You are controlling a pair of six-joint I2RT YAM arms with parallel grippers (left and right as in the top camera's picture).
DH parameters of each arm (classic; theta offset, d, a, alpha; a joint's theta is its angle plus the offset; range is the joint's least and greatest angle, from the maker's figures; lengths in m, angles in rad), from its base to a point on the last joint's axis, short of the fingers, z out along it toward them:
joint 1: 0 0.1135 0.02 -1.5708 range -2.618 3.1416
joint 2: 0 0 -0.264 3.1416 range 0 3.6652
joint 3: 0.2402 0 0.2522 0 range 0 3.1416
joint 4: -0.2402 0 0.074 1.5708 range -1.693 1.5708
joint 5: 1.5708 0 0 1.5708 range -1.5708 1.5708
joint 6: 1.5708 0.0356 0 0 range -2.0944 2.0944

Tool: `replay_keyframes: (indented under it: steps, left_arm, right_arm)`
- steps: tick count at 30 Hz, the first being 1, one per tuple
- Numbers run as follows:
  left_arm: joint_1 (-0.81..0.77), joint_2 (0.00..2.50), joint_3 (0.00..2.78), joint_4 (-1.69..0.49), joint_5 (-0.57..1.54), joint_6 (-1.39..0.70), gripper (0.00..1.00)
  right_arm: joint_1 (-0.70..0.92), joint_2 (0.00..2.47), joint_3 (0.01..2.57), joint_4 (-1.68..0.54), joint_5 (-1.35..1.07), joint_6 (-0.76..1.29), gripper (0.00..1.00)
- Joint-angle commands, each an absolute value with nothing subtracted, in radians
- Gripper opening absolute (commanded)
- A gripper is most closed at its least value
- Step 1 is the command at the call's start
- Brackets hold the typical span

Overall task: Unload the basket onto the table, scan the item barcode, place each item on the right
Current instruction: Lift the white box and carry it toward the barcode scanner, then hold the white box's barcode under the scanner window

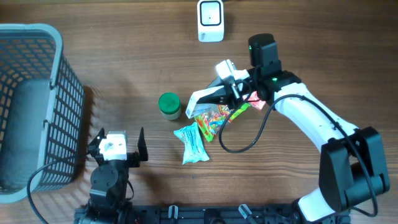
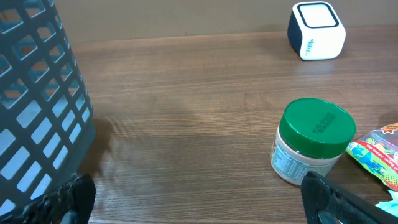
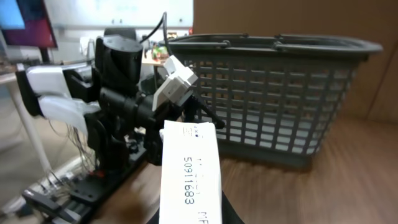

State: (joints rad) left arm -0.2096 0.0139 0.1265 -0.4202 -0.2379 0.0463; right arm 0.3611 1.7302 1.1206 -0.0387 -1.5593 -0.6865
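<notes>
My right gripper (image 1: 222, 96) is shut on the item (image 1: 200, 101), a flat white pack held above the table's middle. In the right wrist view the item (image 3: 189, 171) rises from between the jaws of that gripper (image 3: 193, 216), its white face printed with black digits. The white barcode scanner (image 1: 210, 20) stands at the far edge of the table, apart from the item; the left wrist view shows the scanner (image 2: 316, 30) too. Near the front left, my left gripper (image 1: 120, 135) is open with nothing in it, its fingers (image 2: 69, 196) wide over bare wood.
A grey mesh basket (image 1: 37, 106) fills the left side. A green-lidded jar (image 1: 169, 105), a colourful sweets packet (image 1: 214, 119) and a light blue packet (image 1: 191, 143) lie mid-table under and beside the right arm. A black cable (image 1: 249, 140) loops nearby.
</notes>
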Motion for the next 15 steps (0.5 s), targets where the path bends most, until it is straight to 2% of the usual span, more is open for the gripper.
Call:
replay_keyframes:
  steps: [1, 5, 7, 9, 10, 12, 13, 15]
  left_arm:
    - [-0.214, 0.007, 0.124, -0.42, -0.244, 0.037, 1.0]
    - [-0.214, 0.007, 0.124, -0.42, -0.244, 0.037, 1.0]
    - [-0.214, 0.007, 0.124, -0.42, -0.244, 0.037, 1.0]
    - [-0.214, 0.007, 0.124, -0.42, -0.244, 0.037, 1.0]
    - [-0.214, 0.007, 0.124, -0.42, -0.244, 0.037, 1.0]
    - [-0.214, 0.007, 0.124, -0.42, -0.244, 0.037, 1.0]
    - [-0.214, 0.007, 0.124, -0.42, -0.244, 0.037, 1.0]
    - [-0.214, 0.007, 0.124, -0.42, -0.244, 0.037, 1.0]
  right_arm:
    - [0.377, 1.732, 1.124, 0.026, -1.623, -0.71, 0.04]
    - [0.377, 1.731, 1.124, 0.042, -1.623, -0.647, 0.05]
    - [0.377, 1.723, 1.126, 0.076, -1.623, -0.449, 0.05]
    - [0.373, 1.717, 1.126, 0.152, -1.623, -0.074, 0.04]
    - [0.366, 1.717, 1.126, 0.205, -1.623, 0.187, 0.04]
    - [0.353, 1.717, 1.126, 0.315, -1.605, 0.525, 0.04]
    - [0.352, 1.717, 1.126, 0.364, -1.565, 0.667, 0.04]
    - [0.352, 1.717, 1.126, 0.447, -1.374, 1.075, 0.04]
